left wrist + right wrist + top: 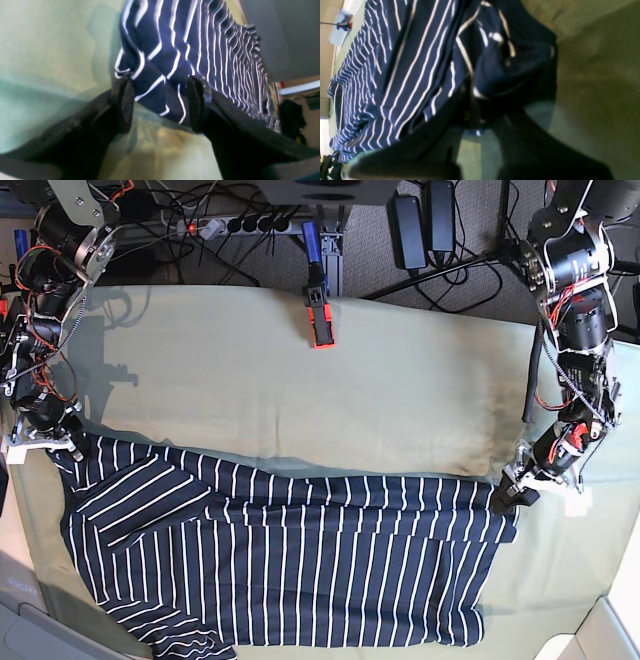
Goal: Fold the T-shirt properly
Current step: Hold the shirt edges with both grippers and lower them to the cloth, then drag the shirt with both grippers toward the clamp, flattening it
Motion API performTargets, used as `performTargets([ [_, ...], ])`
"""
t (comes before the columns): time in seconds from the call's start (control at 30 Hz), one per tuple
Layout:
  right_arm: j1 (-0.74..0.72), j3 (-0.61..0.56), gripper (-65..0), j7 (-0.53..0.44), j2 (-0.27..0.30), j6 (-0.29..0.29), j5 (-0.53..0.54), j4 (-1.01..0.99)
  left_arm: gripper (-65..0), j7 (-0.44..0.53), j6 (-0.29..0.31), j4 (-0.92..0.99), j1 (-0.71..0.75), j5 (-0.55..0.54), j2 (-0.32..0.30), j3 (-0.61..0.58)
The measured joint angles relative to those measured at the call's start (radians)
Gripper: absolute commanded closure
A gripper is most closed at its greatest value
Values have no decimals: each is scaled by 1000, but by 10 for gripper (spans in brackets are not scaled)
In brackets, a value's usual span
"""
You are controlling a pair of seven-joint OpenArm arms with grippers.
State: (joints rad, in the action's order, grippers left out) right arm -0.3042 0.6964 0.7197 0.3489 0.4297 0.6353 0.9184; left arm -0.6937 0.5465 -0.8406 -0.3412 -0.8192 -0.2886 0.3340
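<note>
Left gripper (160,105) stands spread at the T-shirt (290,560) corner on the base view's right; right gripper (70,448) is pinched on the opposite corner. Between them the shirt stretches left-right across the pale green cloth's (300,380) near half.

Robotics lab bench: pale green cloth (400,390) over worktable, two servo-built arms with exposed wiring at its far corners, power strip (235,224), black adapters (420,225) and tangled cables behind, orange-black clamp (320,320) gripping table's back edge
</note>
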Motion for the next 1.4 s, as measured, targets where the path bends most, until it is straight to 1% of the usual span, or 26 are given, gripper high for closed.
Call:
performTargets([
  [0.07, 0, 0, 0, 3, 0, 0, 0, 0, -361, 12, -3, 5, -10, 5, 0, 0],
  [0.1, 0, 0, 0, 4, 0, 0, 0, 0, -342, 12, -5, 5, -14, 8, 0, 0],
  [0.13, 0, 0, 0, 5, 0, 0, 0, 0, -305, 15, -8, 5, -19, 27, 0, 0],
  [0.2, 0, 0, 0, 7, 0, 0, 0, 0, -203, 36, -10, 6, -31, 105, 0, 0],
  [0.23, 0, 0, 0, 7, 0, 0, 0, 0, -162, 40, -12, 7, -37, 126, 0, 0],
  [0.33, 0, 0, 0, 7, 0, 0, 0, 0, -100, 49, -12, 7, -45, 144, 0, 0],
  [0.37, 0, 0, 0, 7, 0, 0, 0, 0, -63, 48, -12, 7, -45, 150, 0, 0],
  [0.4, 0, 0, 0, 8, 0, 0, 0, 0, -6, 52, -12, 7, -45, 167, 0, 0],
  [0.53, 0, 0, 0, 10, 0, 0, 0, 0, 0, 53, -11, 7, -45, 202, 1, 0],
  [0.57, 0, 0, 0, 10, 0, 0, 0, 0, 0, 52, 0, 7, -45, 201, 1, 0],
  [0.6, 0, 0, 0, 11, 0, 0, 0, 0, 0, 51, 25, 8, -44, 200, 0, 0],
  [0.63, 0, 0, 0, 12, 0, 0, 1, 0, 0, 35, 65, 8, -44, 181, 0, 0],
  [0.67, 0, 0, 0, 27, 0, 0, 10, 0, 0, 10, 113, 9, -44, 138, -3, 1],
  [0.7, 0, 0, 0, 46, 0, 0, 34, 0, 0, -28, 117, 9, -44, 85, -5, 1],
  [0.77, 2, 0, 0, 80, 0, 0, 67, 0, 0, -100, 117, 9, -44, -27, -11, 0],
  [0.83, 3, 0, 0, 127, 4, 0, 83, 0, 0, -157, 117, 9, -40, -95, -23, 0],
  [0.9, 14, 0, 0, 155, 12, 0, 112, 0, 0, -192, 117, 9, -35, -123, -35, 0],
  [1.07, 85, 0, 0, 154, 49, 0, 169, 2, 0, -228, 120, 8, 9, -195, -64, 0],
  [1.17, 124, -1, 0, 156, 80, 1, 188, 5, 0, -265, 121, 8, 46, -248, -97, 0],
  [1.27, 158, -1, 0, 165, 105, 5, 232, 6, 0, -306, 121, 7, 73, -303, -127, 0],
  [1.33, 177, -1, 0, 170, 117, 8, 241, 7, 0, -302, 129, 3, 96, -338, -136, -1],
  [1.4, 191, -1, 0, 172, 126, 11, 253, 7, 0, -303, 135, -1, 109, -350, -144, -1],
])
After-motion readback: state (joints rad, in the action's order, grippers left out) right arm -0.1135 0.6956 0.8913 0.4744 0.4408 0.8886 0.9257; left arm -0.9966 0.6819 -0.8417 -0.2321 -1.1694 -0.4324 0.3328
